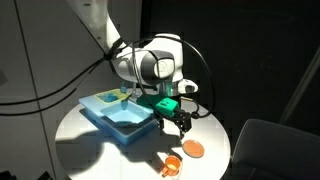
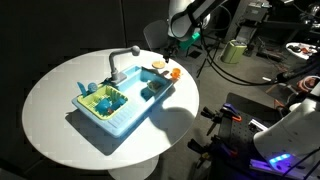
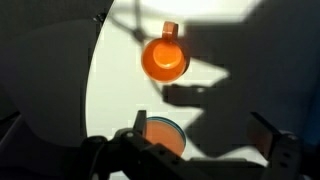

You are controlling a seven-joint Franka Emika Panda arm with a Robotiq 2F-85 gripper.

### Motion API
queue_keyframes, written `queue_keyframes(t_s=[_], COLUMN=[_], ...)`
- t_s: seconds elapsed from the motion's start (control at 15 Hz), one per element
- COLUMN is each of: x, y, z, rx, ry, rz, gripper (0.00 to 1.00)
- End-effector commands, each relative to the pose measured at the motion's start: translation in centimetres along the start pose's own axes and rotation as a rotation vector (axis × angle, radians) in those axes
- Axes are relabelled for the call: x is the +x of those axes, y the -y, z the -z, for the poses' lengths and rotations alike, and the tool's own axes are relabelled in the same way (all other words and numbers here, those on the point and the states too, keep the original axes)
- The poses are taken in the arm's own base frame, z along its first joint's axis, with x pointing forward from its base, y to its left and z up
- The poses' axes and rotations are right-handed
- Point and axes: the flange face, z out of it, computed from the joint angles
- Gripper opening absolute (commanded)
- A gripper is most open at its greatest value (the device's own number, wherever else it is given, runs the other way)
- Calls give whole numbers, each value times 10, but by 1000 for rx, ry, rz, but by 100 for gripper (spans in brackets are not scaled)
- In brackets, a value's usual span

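The end effector (image 1: 176, 126) is hovering, fingers apart and empty, above an orange plate (image 3: 166, 136) beside an orange cup (image 3: 163, 59) on the worktop (image 1: 85, 135).

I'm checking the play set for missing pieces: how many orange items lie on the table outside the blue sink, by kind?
Orange cup: 1
Orange plate: 1
Total: 2
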Motion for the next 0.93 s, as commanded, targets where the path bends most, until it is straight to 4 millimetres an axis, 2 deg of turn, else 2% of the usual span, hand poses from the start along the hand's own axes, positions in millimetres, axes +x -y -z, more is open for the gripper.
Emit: queue_keyframes(t_s=[0.0, 0.2, 0.47, 0.87], x=[-21, -37, -56, -88], y=[11, 30, 54, 99], z=[31, 47, 59, 60], rx=[-43, -88, -157, -148], ry=[24, 50, 75, 128], rz=[48, 120, 182, 321], gripper=[100, 100, 100, 100])
